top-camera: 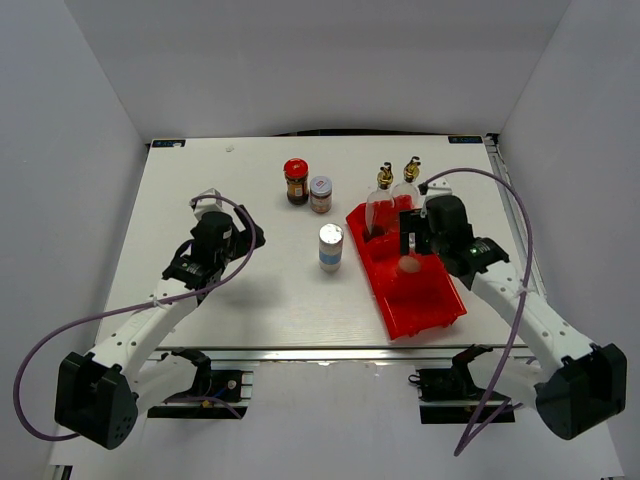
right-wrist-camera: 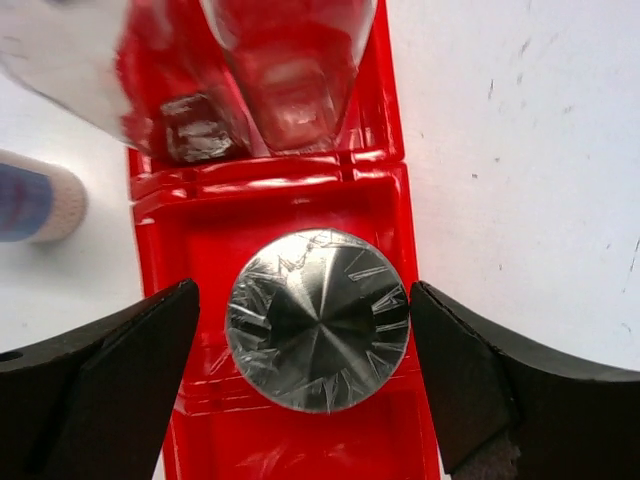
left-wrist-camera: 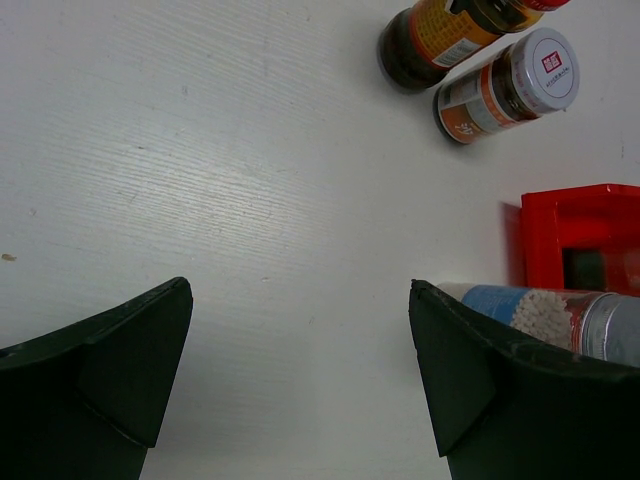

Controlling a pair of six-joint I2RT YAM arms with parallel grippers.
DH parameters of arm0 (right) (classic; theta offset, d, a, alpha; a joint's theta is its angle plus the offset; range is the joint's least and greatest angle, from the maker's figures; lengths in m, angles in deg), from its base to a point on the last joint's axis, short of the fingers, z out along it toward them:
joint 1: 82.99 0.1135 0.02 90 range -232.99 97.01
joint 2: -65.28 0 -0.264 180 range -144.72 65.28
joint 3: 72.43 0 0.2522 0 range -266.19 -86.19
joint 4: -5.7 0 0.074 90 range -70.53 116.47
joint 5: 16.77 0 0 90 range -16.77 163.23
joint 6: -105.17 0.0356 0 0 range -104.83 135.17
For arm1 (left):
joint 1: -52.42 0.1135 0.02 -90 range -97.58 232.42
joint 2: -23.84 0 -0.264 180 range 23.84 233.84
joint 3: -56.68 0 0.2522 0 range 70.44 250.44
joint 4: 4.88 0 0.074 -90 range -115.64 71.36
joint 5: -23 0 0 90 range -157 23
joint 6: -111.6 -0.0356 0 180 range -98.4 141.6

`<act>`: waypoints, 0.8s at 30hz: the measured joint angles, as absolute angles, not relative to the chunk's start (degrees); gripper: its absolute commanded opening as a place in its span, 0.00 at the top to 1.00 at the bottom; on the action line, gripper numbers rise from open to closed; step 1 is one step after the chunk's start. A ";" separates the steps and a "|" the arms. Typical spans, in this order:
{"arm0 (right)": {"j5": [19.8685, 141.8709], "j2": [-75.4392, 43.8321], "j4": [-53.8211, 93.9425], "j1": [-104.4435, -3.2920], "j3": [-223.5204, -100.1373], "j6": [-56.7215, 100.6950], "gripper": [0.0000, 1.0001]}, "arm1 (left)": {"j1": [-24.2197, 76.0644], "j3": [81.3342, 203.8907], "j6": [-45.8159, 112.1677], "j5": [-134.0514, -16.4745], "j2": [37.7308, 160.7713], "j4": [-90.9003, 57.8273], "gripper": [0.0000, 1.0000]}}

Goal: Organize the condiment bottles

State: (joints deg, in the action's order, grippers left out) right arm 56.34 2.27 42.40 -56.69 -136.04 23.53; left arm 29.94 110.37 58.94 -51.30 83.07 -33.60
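Observation:
A long red bin (top-camera: 432,305) lies at the right. Two clear glass bottles with gold stoppers (top-camera: 383,205) (top-camera: 408,195) stand in its far end. A silver-topped shaker (right-wrist-camera: 318,320) stands in the bin in front of them. My right gripper (right-wrist-camera: 302,300) is open around its top, the right finger almost touching. A second silver-topped shaker (top-camera: 331,247) stands on the table left of the bin. The red-lidded dark jar (top-camera: 296,181) and the grey-lidded jar (top-camera: 321,193) stand together further back. My left gripper (left-wrist-camera: 300,290) is open and empty over bare table, left of the shaker (left-wrist-camera: 560,315).
The near half of the red bin (right-wrist-camera: 290,190) holds nothing. In the left wrist view the two jars (left-wrist-camera: 440,35) (left-wrist-camera: 510,85) are at top right and the bin's corner (left-wrist-camera: 580,215) at the right. The table's far edge meets white walls.

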 measured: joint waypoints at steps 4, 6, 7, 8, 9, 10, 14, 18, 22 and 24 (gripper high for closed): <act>58.81 6.51 42.67 -56.67 -138.16 22.33 0.11 | 29.94 110.71 58.83 -51.06 83.07 -33.65 0.02; 60.39 8.66 42.62 -56.56 -139.97 21.78 0.11 | 29.94 110.91 58.65 -50.69 83.07 -33.65 0.02; 61.79 9.73 42.62 -56.36 -140.98 21.37 0.11 | 29.94 111.04 58.57 -50.45 83.07 -33.69 0.02; 63.32 10.58 42.64 -55.90 -142.07 20.71 0.11 | 29.94 111.22 58.48 -50.25 83.07 -33.67 0.02; 64.89 11.02 42.54 -55.14 -142.95 20.30 0.11 | 29.94 111.37 58.44 -50.03 83.04 -33.67 0.02; 66.73 11.26 42.32 -53.67 -143.89 19.60 0.11 | 29.94 111.55 58.41 -49.83 83.04 -33.65 0.02; 69.83 7.63 42.01 -42.57 -146.97 15.88 0.11 | 29.94 111.76 58.39 -49.55 83.04 -33.60 0.02; 70.44 -2.10 41.73 -35.66 -150.03 14.37 0.11 | 29.94 111.87 58.39 -49.31 83.04 -33.65 0.02; 67.91 -11.82 41.64 -35.25 -150.27 15.93 0.11 | 29.94 111.87 58.39 -49.00 83.00 -33.67 0.02; 67.19 -15.50 41.46 -35.31 -150.29 16.58 0.11 | 29.94 111.87 58.39 -48.89 82.89 -33.67 0.02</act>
